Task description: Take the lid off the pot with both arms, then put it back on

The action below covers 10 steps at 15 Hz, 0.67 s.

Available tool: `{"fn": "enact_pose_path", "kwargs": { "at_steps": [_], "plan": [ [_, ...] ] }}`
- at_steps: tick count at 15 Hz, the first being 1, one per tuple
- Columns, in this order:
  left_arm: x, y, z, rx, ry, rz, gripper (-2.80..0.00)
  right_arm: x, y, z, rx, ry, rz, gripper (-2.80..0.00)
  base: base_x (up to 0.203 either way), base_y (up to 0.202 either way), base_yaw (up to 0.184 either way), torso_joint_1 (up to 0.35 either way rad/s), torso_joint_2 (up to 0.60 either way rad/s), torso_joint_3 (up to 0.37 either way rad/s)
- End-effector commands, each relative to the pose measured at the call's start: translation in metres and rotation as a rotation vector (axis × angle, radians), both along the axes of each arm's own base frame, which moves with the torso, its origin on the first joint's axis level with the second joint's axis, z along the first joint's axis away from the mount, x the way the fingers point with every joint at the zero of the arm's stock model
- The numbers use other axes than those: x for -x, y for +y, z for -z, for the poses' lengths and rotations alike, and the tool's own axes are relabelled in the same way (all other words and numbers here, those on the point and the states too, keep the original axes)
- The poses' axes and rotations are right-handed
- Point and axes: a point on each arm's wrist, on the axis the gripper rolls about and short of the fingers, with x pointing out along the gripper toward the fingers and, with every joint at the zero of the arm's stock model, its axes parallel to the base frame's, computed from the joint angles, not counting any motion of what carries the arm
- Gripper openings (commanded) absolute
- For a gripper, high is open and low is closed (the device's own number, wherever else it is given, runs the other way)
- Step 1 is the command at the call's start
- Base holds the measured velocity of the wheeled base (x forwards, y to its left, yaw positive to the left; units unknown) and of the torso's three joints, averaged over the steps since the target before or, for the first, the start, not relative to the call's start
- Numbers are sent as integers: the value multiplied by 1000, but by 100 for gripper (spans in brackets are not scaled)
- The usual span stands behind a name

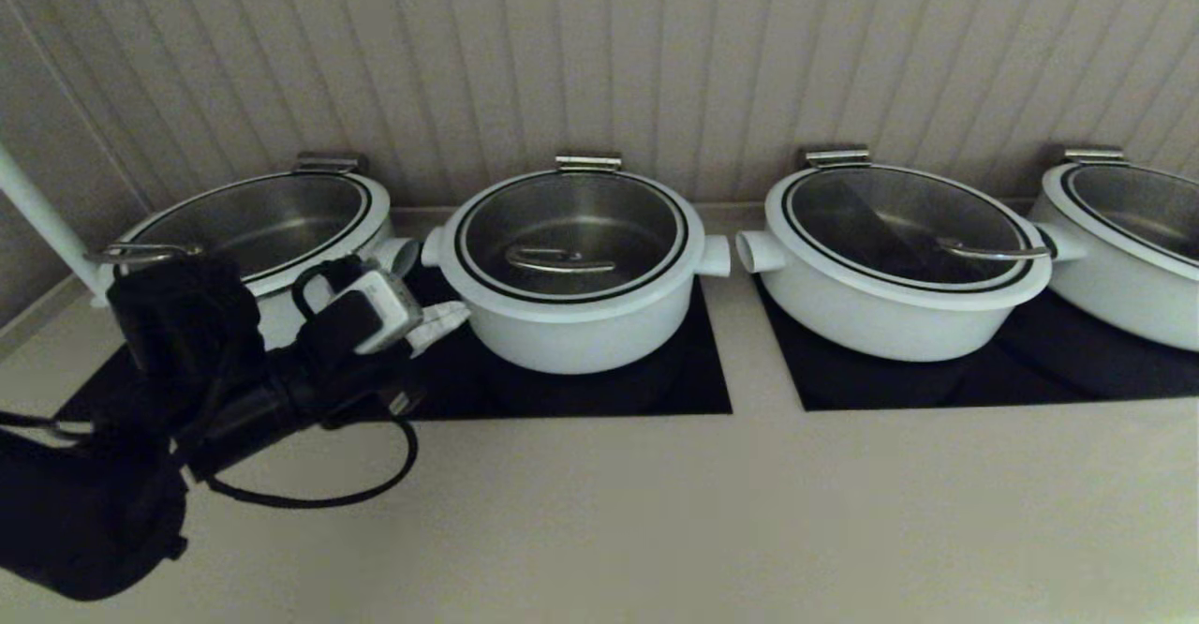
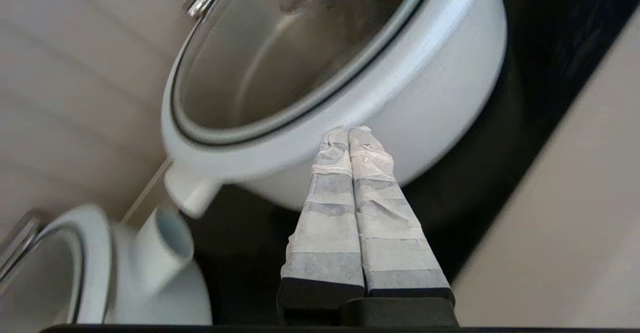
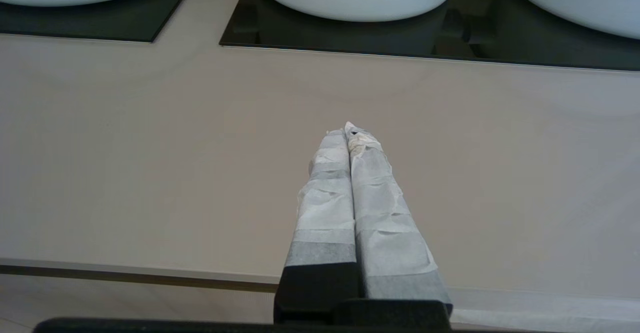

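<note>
The pot [image 1: 576,301] sits on the black cooktop panel [image 1: 599,390], second from my left in the row, with the lid [image 1: 571,230] seated flat on it. My left gripper [image 1: 448,317] hovers just beside the pot's left wall, under its stub handle, jaws pressed together and empty. My right gripper [image 3: 348,132] hangs over the bare counter [image 3: 150,148] nearer me than the pot, jaws closed on nothing.

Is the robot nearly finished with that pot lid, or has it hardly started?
Whether it's starting or finishing can't be told. The lid sits closed on the pot. In hand: the left end effector, fingers shut and holding nothing, is near the pot's side. The right end effector, also shut, hangs over the bare counter, out of the head view.
</note>
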Motion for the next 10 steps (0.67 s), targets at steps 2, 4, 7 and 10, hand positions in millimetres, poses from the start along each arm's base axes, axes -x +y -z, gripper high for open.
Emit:
{"fn": "enact_pose_path", "kwargs": {
  "at_steps": [2, 4, 7, 10],
  "plan": [
    [35, 14, -14, 9, -47, -61, -280, 0, 0, 0, 0, 2, -1, -280, 0, 0, 0, 0, 0, 0],
    [50, 26, -19, 18, -68, -140, -280, 0, 0, 0, 0, 2, -1, -280, 0, 0, 0, 0, 0, 0],
    [70, 39, -30, 74, -103, -337, -280, 0, 0, 0, 0, 2, -1, -280, 0, 0, 0, 0, 0, 0],
    [93, 50, -41, 162, -130, -511, -280, 0, 0, 0, 0, 2, -1, -280, 0, 0, 0, 0, 0, 0]
  ]
}}
